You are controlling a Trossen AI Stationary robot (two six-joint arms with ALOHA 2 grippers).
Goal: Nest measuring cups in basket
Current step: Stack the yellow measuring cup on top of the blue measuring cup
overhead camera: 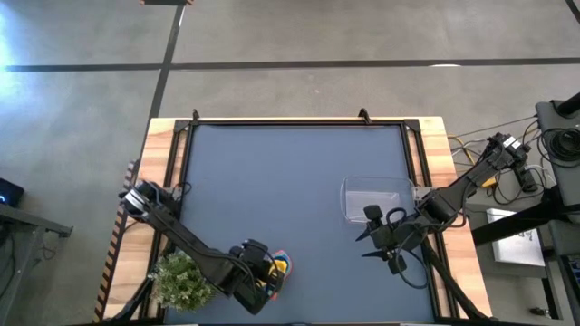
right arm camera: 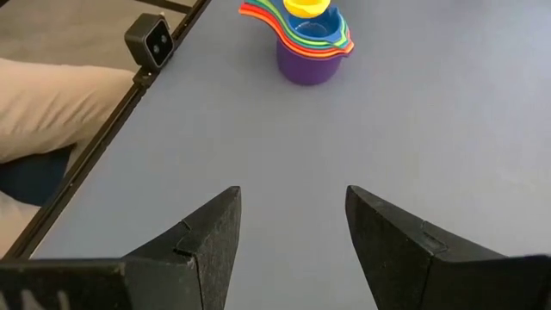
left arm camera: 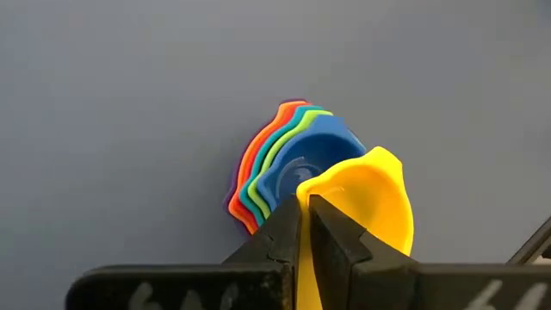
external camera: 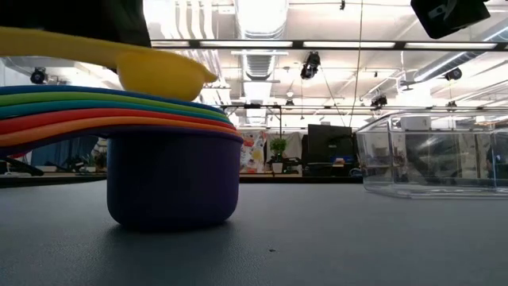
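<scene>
A nested stack of measuring cups (external camera: 173, 183) stands on its purple base near the table's near edge, with orange, red, teal, green and blue rims fanned above it (left arm camera: 280, 164) (right arm camera: 308, 43) (overhead camera: 283, 264). The yellow cup (left arm camera: 370, 202) (external camera: 163, 73) is over the stack's top; whether its bowl touches the blue cup I cannot tell. My left gripper (left arm camera: 306, 202) (overhead camera: 258, 269) is shut on it. The clear basket (overhead camera: 373, 199) (external camera: 432, 155) sits flat at the right. My right gripper (right arm camera: 293, 202) (overhead camera: 365, 243) hovers open just near of the basket, pointing toward the stack. My left gripper pinches the yellow cup's flat handle (left arm camera: 304, 258) between its two fingers, coming from above and slanting down. The handle (external camera: 55, 41) runs about level from the fingers to the bowl, which sits over the stack's opening.
A green potted plant (overhead camera: 181, 279) stands at the near left corner beside my left arm. The table's raised dark frame (overhead camera: 299, 122) borders the mat, and a small camera box (right arm camera: 151, 39) sits on the near edge. A person's tan clothing (right arm camera: 52, 103) shows beyond that edge.
</scene>
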